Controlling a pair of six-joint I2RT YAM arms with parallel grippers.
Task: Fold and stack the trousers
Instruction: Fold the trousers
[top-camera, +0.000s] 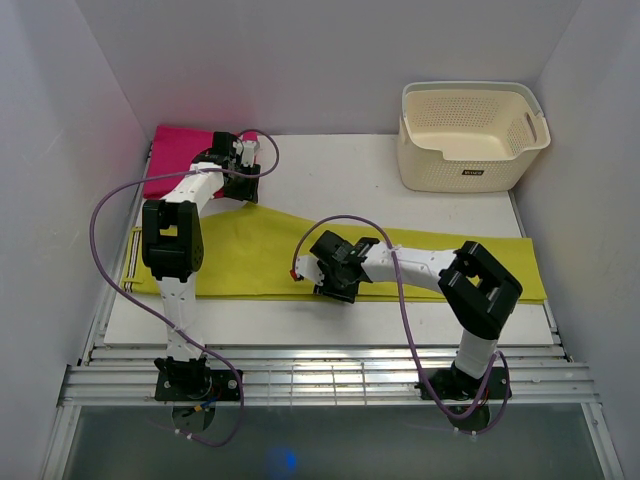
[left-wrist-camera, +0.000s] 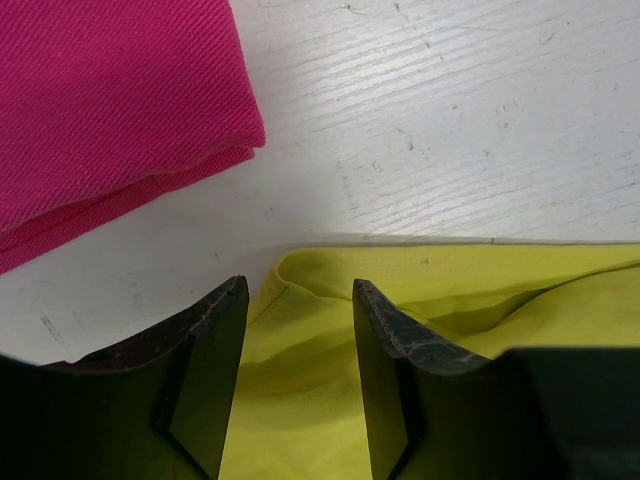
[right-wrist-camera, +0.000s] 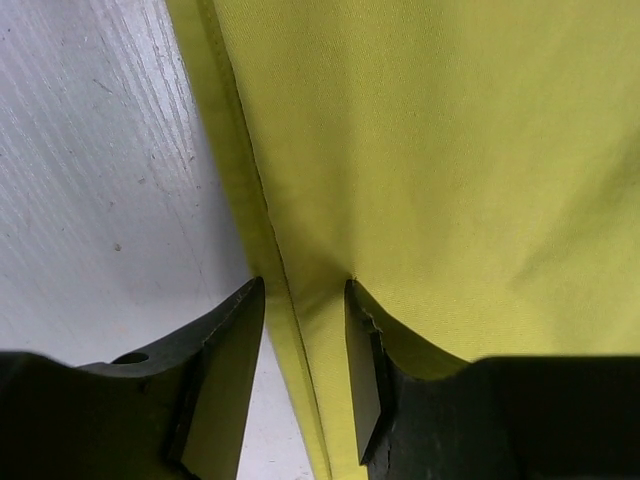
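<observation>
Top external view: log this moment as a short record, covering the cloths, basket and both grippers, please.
trousers: long yellow-green fabric trousers lying flat across the white table
pink cloth: folded magenta-pink cloth, far left corner
basket: cream perforated plastic basket, far right
left gripper: jaws apart over the trousers' far edge, beside pink cloth; grip unclear
right gripper: open, astride the trousers' near edge

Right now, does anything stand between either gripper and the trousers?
Nothing visible does. Both are open right at the trousers' edges: the left gripper at the corner beside the pink cloth, the right gripper astride the near edge.
</observation>
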